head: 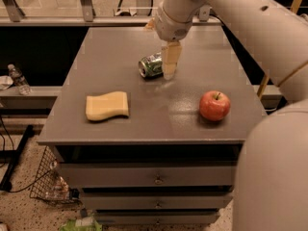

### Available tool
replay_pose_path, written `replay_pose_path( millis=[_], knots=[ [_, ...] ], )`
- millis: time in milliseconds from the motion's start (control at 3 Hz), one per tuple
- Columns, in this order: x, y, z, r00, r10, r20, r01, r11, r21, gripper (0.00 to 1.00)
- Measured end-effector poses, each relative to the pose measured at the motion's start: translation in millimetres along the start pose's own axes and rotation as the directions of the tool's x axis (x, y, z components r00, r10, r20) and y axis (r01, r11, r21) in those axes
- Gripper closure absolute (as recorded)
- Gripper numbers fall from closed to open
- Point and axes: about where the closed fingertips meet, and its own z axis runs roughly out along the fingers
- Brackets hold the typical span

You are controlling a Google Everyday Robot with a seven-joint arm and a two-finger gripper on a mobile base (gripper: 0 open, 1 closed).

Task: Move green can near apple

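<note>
On the left of the table lies the yellow sponge, flat and near the front edge. Toward the middle and further back, the green can lies on its side, its long axis running from front-left to back-right, one silver end facing front-left. My gripper hangs straight down at the can's right end, covering it; I cannot tell whether it is spread or closed. To the right, well apart from the can, the apple sits stem up.
</note>
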Motion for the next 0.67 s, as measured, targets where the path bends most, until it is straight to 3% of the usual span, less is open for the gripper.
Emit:
replay_pose_path(
  millis=[667],
  knots=[
    [30.8, 0.3, 45.3, 0.988, 0.029, -0.150, -0.047, 0.9913, -0.123, 0.00]
  ],
)
